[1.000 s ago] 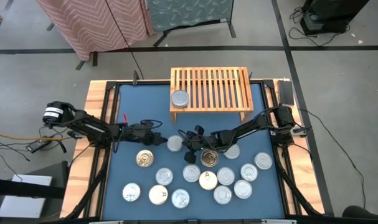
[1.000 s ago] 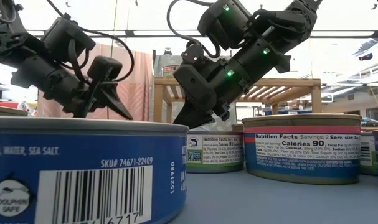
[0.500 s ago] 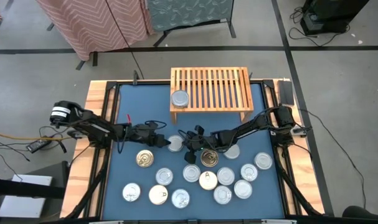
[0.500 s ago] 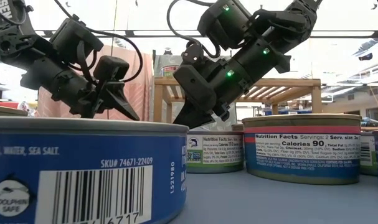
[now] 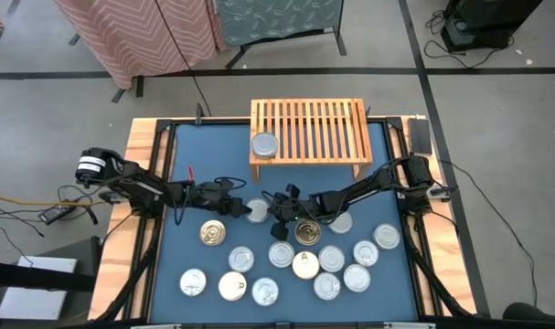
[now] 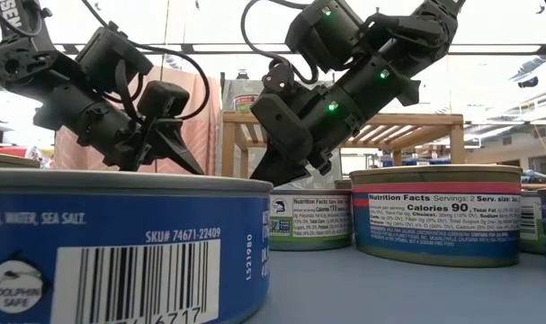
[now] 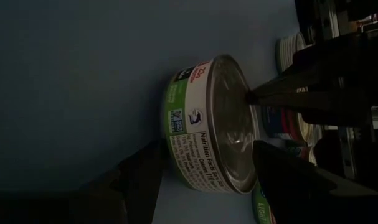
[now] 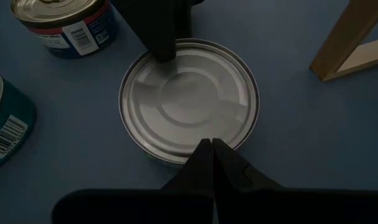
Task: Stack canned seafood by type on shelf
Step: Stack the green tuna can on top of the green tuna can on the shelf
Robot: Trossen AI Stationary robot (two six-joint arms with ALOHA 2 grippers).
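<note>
High view: I saw wooden shelf at table's far edge, one silver tin on its left end; loose tins clustered near.

Low view: left gripper angled down, fingers spread.

Left wrist view: green-labelled tin sat between fingers, ungripped.

Right wrist view: right gripper pressed together at silver lid's rim.

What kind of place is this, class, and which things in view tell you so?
Probably a robot lab or test workspace: two arms on a framed blue table, loose cables on a taped concrete floor, and a small wooden shelf with tins set out as a mock store task.
</note>
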